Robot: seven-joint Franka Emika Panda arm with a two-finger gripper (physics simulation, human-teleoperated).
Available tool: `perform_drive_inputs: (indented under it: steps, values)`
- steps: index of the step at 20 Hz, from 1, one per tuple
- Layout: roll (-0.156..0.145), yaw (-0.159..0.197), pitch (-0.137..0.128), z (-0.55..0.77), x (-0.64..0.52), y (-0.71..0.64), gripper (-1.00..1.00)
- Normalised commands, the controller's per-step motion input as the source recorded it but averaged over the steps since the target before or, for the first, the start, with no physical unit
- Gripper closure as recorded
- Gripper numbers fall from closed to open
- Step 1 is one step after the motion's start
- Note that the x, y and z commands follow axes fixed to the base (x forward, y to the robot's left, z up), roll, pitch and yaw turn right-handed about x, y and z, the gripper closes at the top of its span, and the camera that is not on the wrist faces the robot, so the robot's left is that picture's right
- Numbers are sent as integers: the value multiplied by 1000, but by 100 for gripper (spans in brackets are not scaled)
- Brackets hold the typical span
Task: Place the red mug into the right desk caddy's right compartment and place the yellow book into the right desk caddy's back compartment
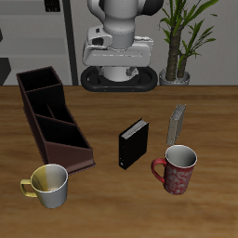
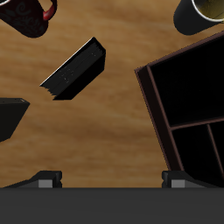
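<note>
Wooden planks make up the table (image 1: 102,112), with a light grey wall, a grey cabinet and a potted plant (image 1: 181,37) behind the robot's white base. On the wood stand five things, all apart from one another.

The right desk caddy (image 1: 51,116) runs from the back of the table toward the front edge, a long dark-brown box with slanted walls and three sections; its back compartment (image 1: 48,111) sits between its back wall and the first divider and shows only dark floor. The wrist view also catches the caddy's open sections (image 2: 188,105).

The red mug (image 1: 178,169) stands upright near the front edge, handle turned toward the middle of the table, well apart from the caddy. Just behind it the yellow book (image 1: 177,124) stands on edge (it reads grey-beige rather than yellow), thin and slightly tilted.

Between these two and the caddy stands a thicker black book (image 1: 133,144), upright, squarely in the stretch of table separating them. A yellow-and-white mug (image 1: 49,185) sits close to the caddy's front end, near the table's front edge.

The gripper (image 2: 112,179) hangs high over the table, touching nothing; both its fingers show at the bottom of the wrist view, set well apart, so the gripper is open.
</note>
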Motion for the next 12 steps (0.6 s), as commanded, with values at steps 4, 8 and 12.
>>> perform_drive_inputs:
  steps: [4,8,12]
  values:
    - [1,-2,2,-15,74,39,-100]
    - [-15,-9,-17,41,134,106,-100]
    - [-17,-19,-19,97,199,140,-100]
